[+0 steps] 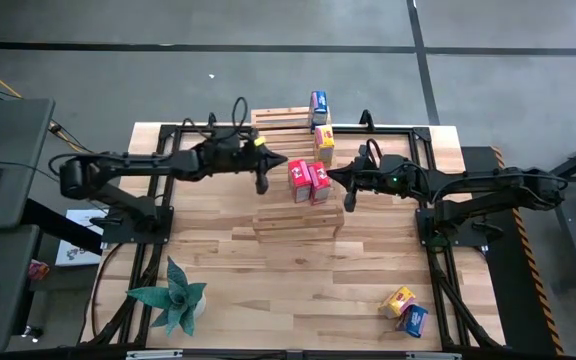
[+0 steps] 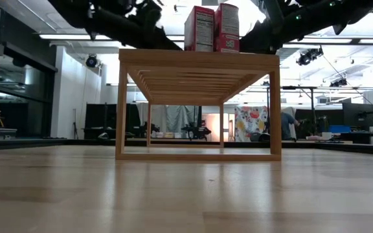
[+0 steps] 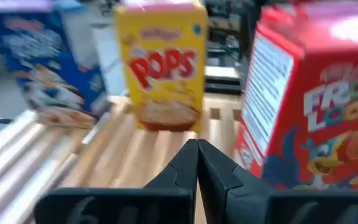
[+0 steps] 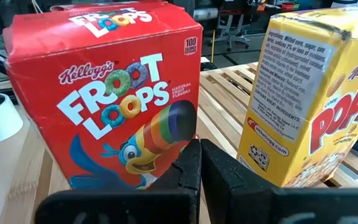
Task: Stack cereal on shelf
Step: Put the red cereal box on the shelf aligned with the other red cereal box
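The light-wood slatted shelf [image 1: 290,226] stands mid-table. On it stand several cereal boxes: a blue one [image 1: 319,103] at the far end, a yellow one [image 1: 324,142], and two red ones [image 1: 298,178] [image 1: 320,185] side by side. My left gripper [image 1: 283,163] is shut above the shelf, left of the red boxes, and points at the yellow box [image 3: 166,62]. My right gripper [image 1: 332,177] is shut close to the right-hand red box [image 4: 104,93], coming from the right. A yellow box [image 1: 398,299] and a blue box [image 1: 415,320] lie on the table, near right. My right gripper's shut fingertips [image 4: 191,155] stand right before the lower front face [image 4: 142,168] of the right-hand red box, level and coming from the table's right. I cannot tell whether they touch it. The box stands upright on the shelf.
A teal plant in a white pot [image 1: 175,297] stands at the near left. A dark metal frame [image 1: 158,240] runs around the table's sides. Bare tabletop [image 1: 298,290] lies between the shelf and the near edge.
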Available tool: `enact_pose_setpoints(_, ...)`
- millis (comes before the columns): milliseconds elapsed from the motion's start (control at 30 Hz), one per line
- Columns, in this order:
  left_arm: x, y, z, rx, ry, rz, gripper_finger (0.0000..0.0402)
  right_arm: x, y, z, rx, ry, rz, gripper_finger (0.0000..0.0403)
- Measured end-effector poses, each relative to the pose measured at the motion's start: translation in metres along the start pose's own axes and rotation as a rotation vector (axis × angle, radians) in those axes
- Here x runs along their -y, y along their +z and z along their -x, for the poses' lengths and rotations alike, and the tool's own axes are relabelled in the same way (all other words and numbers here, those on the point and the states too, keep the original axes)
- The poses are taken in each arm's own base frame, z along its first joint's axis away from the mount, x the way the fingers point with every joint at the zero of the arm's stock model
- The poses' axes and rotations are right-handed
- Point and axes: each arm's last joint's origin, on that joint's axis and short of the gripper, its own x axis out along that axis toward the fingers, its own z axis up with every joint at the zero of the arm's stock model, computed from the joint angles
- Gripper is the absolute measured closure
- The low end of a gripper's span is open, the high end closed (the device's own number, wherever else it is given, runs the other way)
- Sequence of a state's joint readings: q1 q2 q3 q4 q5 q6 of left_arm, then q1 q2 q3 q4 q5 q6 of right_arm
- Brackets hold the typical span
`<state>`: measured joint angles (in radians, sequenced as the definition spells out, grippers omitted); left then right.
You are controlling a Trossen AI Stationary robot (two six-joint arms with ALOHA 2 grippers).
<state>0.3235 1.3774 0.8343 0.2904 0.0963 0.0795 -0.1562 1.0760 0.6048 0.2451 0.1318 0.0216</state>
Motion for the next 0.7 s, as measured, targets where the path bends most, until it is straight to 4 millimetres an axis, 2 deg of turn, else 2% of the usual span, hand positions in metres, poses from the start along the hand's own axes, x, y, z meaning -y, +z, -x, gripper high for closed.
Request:
enact_pose_setpoints(133, 0.002, -0.005, -0.009, -0.004, -0.008, 0.009, 0.0401, 0.0, 0.0, 0.0, -0.004, -0.007, 0.001, 0.0403)
enact_pose_setpoints(500, 0.007, -0.003, -0.011, 0.032, -0.086, 0.018, 0.0401, 0.002, -0.002, 0.001, -0.024, -0.067, 0.039, 0.0403)
enact_pose_setpoints(700, 0.012, -0.002, -0.012, 0.038, -0.116, 0.012, 0.0401, 0.004, 0.012, 0.009, -0.184, -0.103, 0.103, 0.0403)
